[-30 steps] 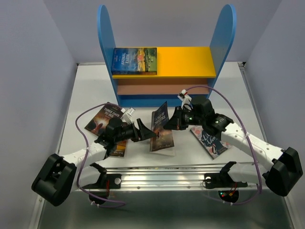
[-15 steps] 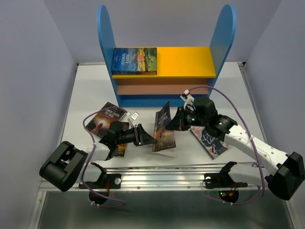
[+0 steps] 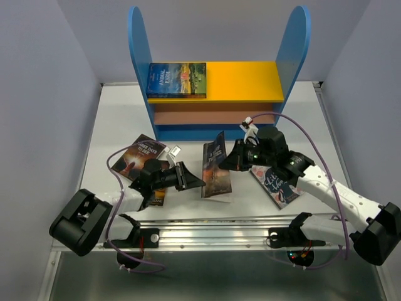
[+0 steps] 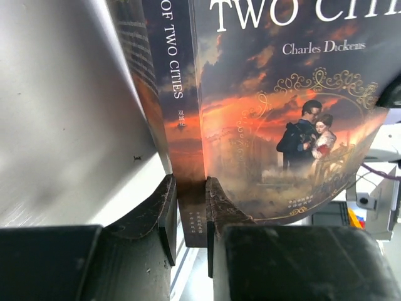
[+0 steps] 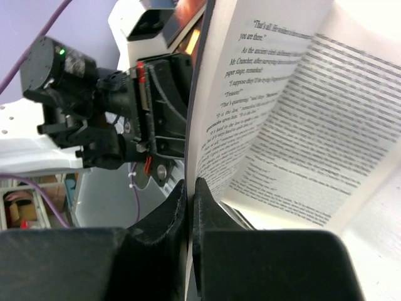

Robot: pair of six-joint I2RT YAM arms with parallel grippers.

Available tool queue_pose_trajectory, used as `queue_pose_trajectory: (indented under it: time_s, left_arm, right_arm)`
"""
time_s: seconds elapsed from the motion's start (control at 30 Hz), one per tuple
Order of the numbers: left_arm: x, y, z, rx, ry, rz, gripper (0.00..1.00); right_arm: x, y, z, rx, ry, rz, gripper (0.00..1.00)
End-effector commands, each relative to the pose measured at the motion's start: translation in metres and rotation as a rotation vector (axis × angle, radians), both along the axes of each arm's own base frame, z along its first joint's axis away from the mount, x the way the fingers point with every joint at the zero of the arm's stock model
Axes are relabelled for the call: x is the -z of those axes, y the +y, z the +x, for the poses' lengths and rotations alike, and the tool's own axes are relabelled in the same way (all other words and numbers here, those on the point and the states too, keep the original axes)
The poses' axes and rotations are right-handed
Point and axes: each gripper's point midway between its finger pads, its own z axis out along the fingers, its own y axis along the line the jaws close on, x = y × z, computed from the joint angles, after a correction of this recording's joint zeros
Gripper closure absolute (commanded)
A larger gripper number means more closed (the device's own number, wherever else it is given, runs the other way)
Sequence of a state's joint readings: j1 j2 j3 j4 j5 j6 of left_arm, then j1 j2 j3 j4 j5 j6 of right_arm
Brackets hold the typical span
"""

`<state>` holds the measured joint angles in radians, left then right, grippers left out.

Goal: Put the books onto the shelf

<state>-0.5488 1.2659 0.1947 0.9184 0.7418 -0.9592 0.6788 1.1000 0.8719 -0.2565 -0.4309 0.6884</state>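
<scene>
left claw (image 4: 188, 204) and right claw (image 5: 190, 197) clamp one upright book (image 3: 213, 164); one book (image 3: 177, 79) on shelf (image 3: 244, 78).

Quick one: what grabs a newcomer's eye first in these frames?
Both tools are on one book: A Tale of Two Cities stands on edge mid-table, the left tool clamped on its spine, the right tool pinching one thin leaf. Behind, the blue-sided shelf shows only Animal Farm, lying on the left of its yellow board.
</scene>
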Motion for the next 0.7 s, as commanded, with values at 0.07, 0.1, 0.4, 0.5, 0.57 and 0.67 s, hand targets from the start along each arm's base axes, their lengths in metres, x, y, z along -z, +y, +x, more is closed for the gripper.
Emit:
queue_pose_trajectory:
  time_s: [0.07, 0.1, 0.4, 0.5, 0.57, 0.67]
  left_arm:
    - [-0.045, -0.002, 0.015, -0.044, -0.189, -0.004, 1.00]
    - [-0.046, 0.000, 0.019, -0.059, -0.213, 0.017, 1.00]
    - [-0.056, 0.011, 0.037, -0.176, -0.195, 0.103, 1.00]
    - [-0.055, 0.012, 0.038, -0.192, -0.177, 0.112, 1.00]
    - [-0.054, 0.014, 0.039, -0.202, -0.173, 0.126, 1.00]
    - [-0.055, 0.015, 0.037, -0.198, -0.188, 0.164, 1.00]
  right_arm:
    - [-0.008, -0.030, 0.035, 0.238, -0.090, -0.097, 0.56]
    - [0.004, -0.039, 0.033, 0.261, -0.055, -0.159, 0.48]
    - [0.054, -0.068, 0.046, 0.389, 0.025, -0.383, 0.00]
    - [0.064, -0.071, 0.047, 0.413, 0.046, -0.406, 0.00]
    - [0.067, -0.074, 0.049, 0.431, 0.047, -0.418, 0.00]
    - [0.057, -0.060, 0.062, 0.410, 0.016, -0.384, 0.00]
